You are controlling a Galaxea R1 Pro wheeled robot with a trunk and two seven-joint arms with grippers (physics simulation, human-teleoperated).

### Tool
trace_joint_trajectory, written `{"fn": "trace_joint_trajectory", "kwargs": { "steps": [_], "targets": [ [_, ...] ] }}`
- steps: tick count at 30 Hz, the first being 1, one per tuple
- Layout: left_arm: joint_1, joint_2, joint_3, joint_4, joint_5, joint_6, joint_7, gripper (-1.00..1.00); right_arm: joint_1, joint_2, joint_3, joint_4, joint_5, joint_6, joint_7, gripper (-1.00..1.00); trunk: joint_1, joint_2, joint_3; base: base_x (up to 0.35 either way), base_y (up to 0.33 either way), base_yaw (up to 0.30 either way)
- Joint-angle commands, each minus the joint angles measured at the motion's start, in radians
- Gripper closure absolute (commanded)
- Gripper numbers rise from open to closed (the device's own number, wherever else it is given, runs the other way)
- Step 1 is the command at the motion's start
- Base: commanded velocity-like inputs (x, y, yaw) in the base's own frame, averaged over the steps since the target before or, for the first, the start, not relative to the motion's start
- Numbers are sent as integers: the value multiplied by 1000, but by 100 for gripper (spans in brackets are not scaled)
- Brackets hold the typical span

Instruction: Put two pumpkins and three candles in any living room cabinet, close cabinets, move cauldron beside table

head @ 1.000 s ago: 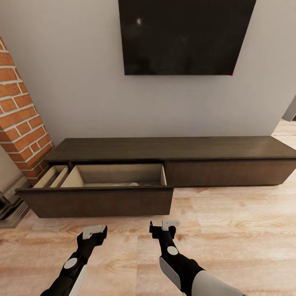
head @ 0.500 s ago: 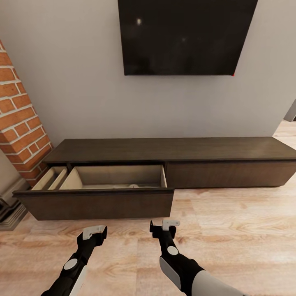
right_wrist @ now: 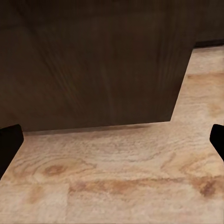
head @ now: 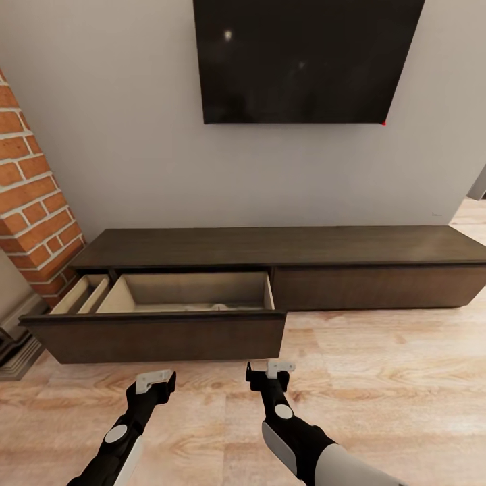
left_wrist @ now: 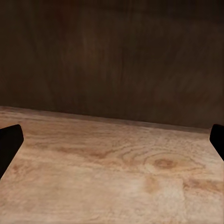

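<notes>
The cabinet [head: 283, 260] is running along the wall beneath a dark wall-mounted television [head: 304, 59], with a brick fireplace [head: 34, 202] standing at its left end. Its left drawer [head: 162, 331] is standing pulled out over the wood floor [head: 391, 378], showing a pale beige lining; something pale is lying low inside near the drawer's front, too little of it showing to tell what it is. The cabinet's right drawer front [head: 378, 287] is sitting flush and shut.

Both arms are reaching toward the open drawer, stopping just short of its dark front panel. The left gripper [head: 152, 383] is hovering above the floor in front of the drawer's middle, its fingers spread wide and holding nothing; in the left wrist view the two dark fingertips [left_wrist: 9, 142] are sitting at opposite edges, with the drawer front [left_wrist: 112, 56] and floor between them. The right gripper [head: 268, 375] is hanging in front of the drawer's right corner, likewise spread wide and empty; the right wrist view is showing that corner of the panel [right_wrist: 93, 60] ahead, with floor beside it.
</notes>
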Motion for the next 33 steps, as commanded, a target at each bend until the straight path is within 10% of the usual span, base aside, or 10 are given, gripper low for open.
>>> {"fn": "trace_joint_trajectory", "kwargs": {
  "steps": [1,19,33],
  "targets": [
    [0,0,0,0,0,0,0,-100,0,0,0,1,0,0,0,-100,0,0,0,226,0,0],
    [0,0,0,1,0,-3,-1,-100,0,0,0,6,-1,9,2,-100,0,0,0,148,0,0],
    [0,0,0,1,3,2,0,-100,0,0,0,6,-1,9,2,-100,54,-98,-44,0,0,0]
  ]
}}
